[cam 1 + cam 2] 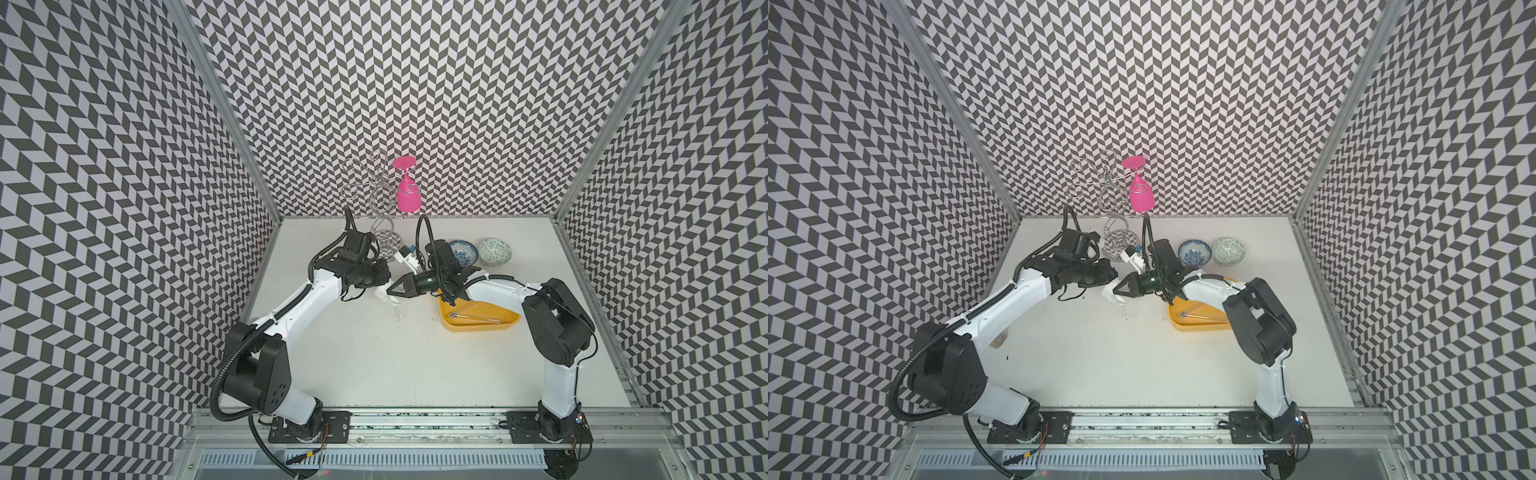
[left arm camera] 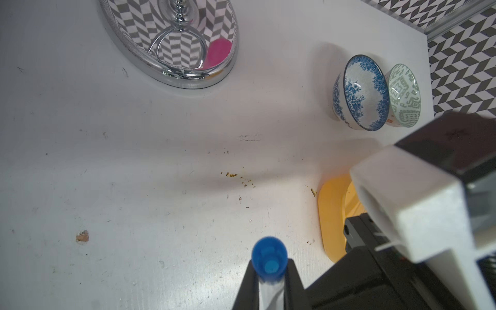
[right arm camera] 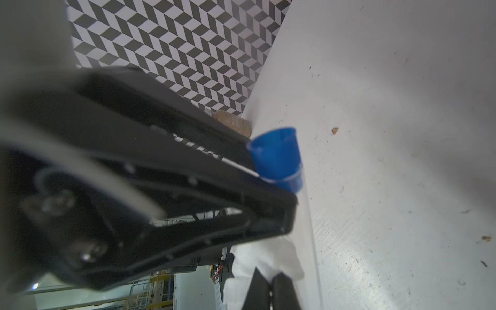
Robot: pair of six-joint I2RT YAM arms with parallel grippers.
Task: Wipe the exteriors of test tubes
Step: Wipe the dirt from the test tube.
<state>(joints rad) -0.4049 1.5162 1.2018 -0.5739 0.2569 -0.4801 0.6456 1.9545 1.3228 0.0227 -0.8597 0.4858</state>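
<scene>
**Capped tube clamped by left gripper, tissue held at its side**

The test tube (image 2: 269, 261) sits near the middle of the surface (image 1: 374, 365). The left gripper (image 2: 269, 271) is closed tight on it just below its blue cap. Its clear shaft slants down past the gripper toward the surface, as seen in a top view (image 1: 396, 311).

The right gripper (image 3: 271, 287) points at the left one and is pinched fully shut on a crumpled white tissue (image 3: 268, 255). The tissue lies just beside the shaft; whether it wraps the glass cannot be told.

The other tubes (image 1: 473, 318) lie in a yellow tray (image 1: 505, 326) under the right arm. Farther back stand a blue bowl (image 1: 463, 251), a green bowl (image 1: 494, 251) and a wire rack (image 1: 384, 199) with a pink glass (image 1: 406, 195) hanging from it.
</scene>
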